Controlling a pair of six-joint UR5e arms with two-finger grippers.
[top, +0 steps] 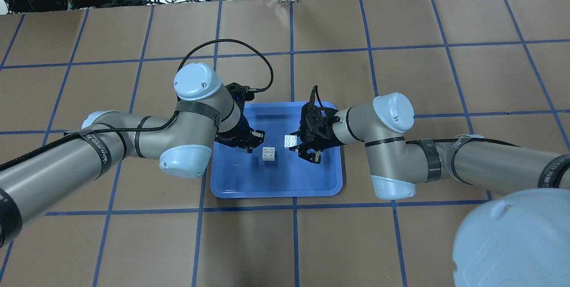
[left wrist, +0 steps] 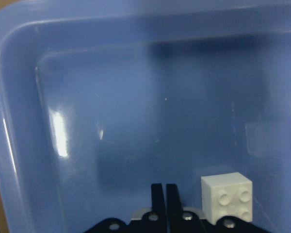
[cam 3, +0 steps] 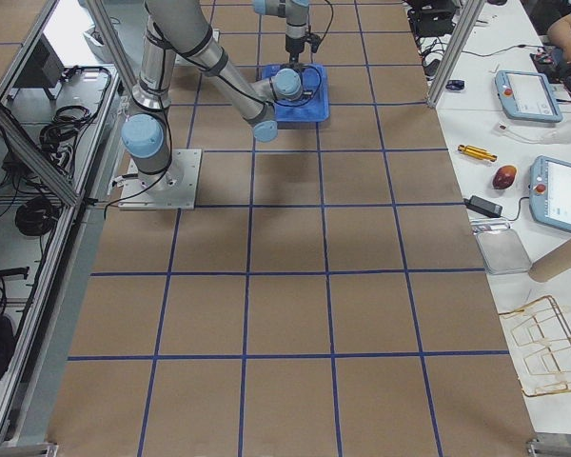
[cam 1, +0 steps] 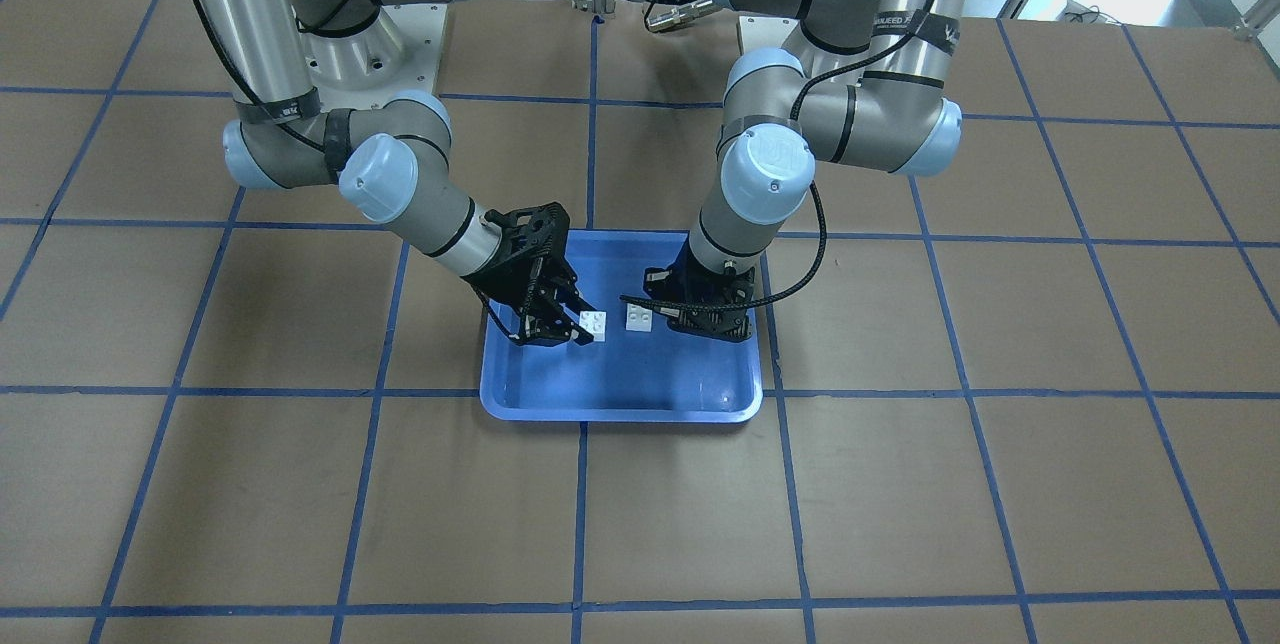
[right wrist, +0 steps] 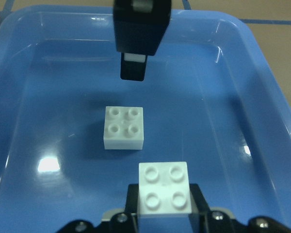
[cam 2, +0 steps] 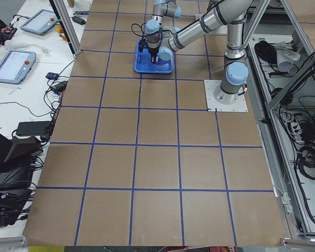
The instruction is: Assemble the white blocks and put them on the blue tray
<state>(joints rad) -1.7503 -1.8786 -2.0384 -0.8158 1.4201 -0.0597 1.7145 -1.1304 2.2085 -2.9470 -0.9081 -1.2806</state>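
Both white blocks are inside the tray [top: 276, 184], studs up, and not yet joined. The right gripper [right wrist: 164, 196] is closed on one of them: the held block [right wrist: 164, 187] sits between its fingers, right of the tray's centre in the overhead view. Whether it is raised clear of the tray floor cannot be determined. The loose block [right wrist: 123, 127] rests on the floor near the tray's centre, apart from the held block and offset from it toward the tray's left edge and the edge nearest the robot. In the right wrist view it lies ahead of the fingers and slightly to their left, with bare floor between the two blocks. Both blocks are square, so there is no long axis to match. Their sides run roughly parallel, and little turning appears necessary. The left gripper [left wrist: 164, 194] stands on the opposite side of the loose block, fingers pressed together and holding nothing. Its own camera shows the loose block just beside the fingers, not between them. Judgement: the right arm is the one placed to act. The coming move depends on carrying the held block across that gap, squarely over the loose block's studs, then pressing down.
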